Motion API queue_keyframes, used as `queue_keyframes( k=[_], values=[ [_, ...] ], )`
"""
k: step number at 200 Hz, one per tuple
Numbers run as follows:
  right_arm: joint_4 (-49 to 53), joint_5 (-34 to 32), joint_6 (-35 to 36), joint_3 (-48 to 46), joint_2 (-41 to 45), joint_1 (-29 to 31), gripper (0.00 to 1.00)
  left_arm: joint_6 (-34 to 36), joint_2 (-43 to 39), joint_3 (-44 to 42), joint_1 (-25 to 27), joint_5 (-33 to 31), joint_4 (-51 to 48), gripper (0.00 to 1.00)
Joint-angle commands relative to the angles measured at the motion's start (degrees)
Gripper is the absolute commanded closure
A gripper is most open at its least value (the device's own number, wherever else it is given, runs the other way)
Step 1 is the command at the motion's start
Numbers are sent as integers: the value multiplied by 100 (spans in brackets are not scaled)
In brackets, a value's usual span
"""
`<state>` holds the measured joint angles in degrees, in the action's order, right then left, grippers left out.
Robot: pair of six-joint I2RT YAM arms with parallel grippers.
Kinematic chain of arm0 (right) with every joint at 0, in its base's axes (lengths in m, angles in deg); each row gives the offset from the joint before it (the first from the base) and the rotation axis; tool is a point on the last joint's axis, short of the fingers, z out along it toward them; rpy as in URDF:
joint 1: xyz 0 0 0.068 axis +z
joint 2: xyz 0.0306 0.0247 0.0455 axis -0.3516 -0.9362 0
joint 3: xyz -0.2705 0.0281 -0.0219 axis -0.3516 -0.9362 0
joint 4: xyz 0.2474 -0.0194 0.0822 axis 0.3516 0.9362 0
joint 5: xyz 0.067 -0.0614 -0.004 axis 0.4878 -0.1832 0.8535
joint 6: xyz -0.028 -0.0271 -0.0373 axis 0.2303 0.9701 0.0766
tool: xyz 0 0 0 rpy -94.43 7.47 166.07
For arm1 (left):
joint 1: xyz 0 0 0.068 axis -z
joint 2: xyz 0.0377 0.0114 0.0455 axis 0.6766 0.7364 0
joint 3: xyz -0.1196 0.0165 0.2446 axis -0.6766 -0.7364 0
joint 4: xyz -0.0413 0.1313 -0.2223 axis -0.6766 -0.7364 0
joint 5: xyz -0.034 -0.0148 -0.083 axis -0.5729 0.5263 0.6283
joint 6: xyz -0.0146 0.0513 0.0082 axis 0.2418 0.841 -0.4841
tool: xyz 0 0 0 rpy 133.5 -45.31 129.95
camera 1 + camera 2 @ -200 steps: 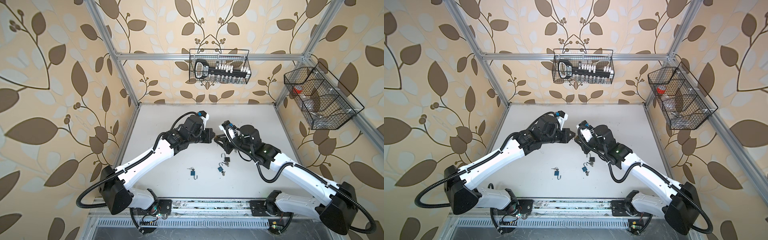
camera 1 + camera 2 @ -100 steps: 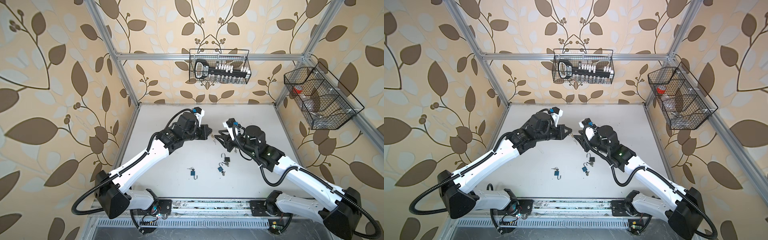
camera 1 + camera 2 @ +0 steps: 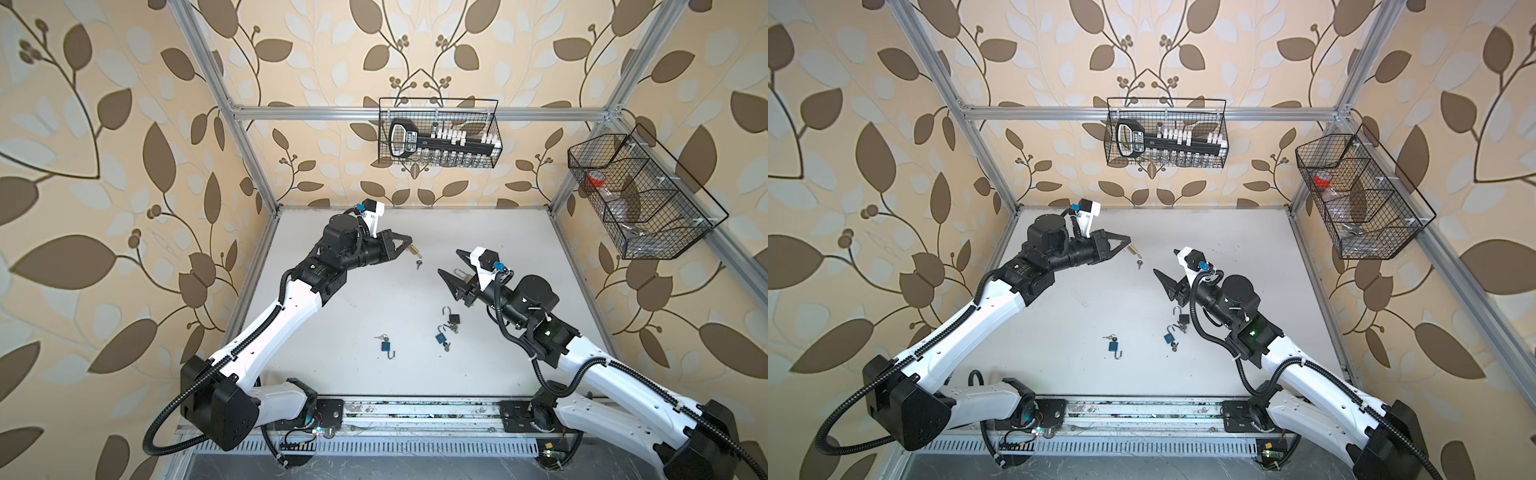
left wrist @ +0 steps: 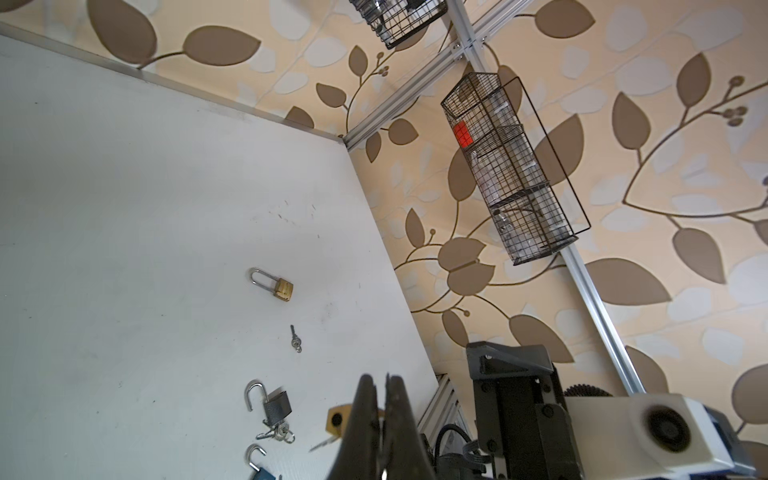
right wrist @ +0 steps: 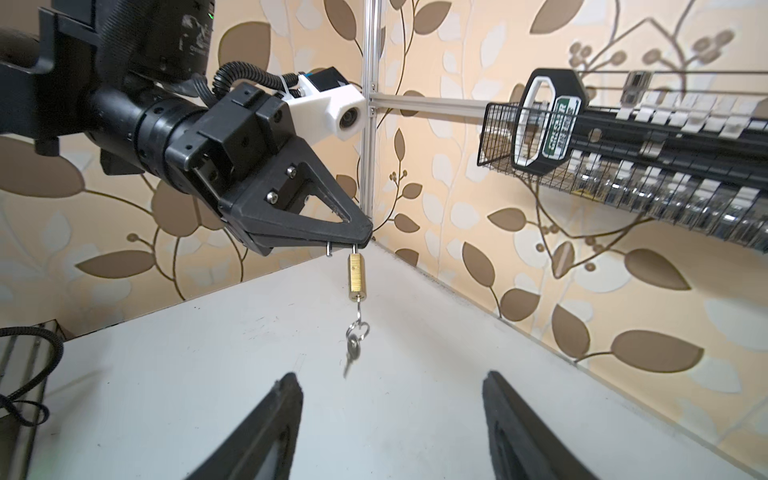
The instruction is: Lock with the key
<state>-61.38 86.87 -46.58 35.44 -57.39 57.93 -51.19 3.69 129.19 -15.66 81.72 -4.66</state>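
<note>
Loose padlocks [image 3: 454, 319] dot the table [image 3: 353, 374] — left end effector [image 5: 353, 243] grips the brass padlock [image 5: 356, 276] by its shackle, body vertical, key [image 5: 353, 351] down; right end effector [image 3: 449, 261] wide, empty

Count five small padlocks: a hanging brass padlock [image 5: 356, 276], a lying brass padlock [image 4: 279, 286], a dark grey metal padlock [image 3: 454, 318], and two blue ones, a blue padlock near the grey [image 3: 440, 338] and a blue padlock lying apart [image 3: 386, 345]. Add one lone silver key [image 4: 296, 338], with other keys too small to tally. Count also two black wire baskets, a long wall basket [image 3: 496, 137] and a three-compartment basket [image 3: 660, 243], and two black grippers, the left gripper [image 3: 410, 240] and the right gripper [image 3: 448, 260].
</note>
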Motion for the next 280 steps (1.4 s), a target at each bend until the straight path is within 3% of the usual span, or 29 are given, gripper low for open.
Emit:
queue_keyframes(
  k=[1, 57, 122, 206, 244, 280],
  values=[
    [-599, 191, 530, -158, 178, -77, 33, -585, -244, -154, -29, 339, 1026, 100],
    [-1108, 990, 858, 27, -225, -74, 36, -1172, -209, -177, -29, 635, 1659, 100],
    [-1778, 824, 527, 244, -851, -78, 45, -1272, -209, -213, -29, 876, 1909, 100],
    [-2009, 1113, 209, 682, -1389, -71, 55, -1307, -119, -185, -11, 1194, 2131, 100],
    [-2009, 1117, 119, 752, -1504, -70, 68, -1350, -96, -187, 4, 1297, 2244, 100],
    [-2009, 1198, 61, 811, -1549, -78, 74, -1351, -69, -173, 23, 1339, 2274, 100]
  ],
)
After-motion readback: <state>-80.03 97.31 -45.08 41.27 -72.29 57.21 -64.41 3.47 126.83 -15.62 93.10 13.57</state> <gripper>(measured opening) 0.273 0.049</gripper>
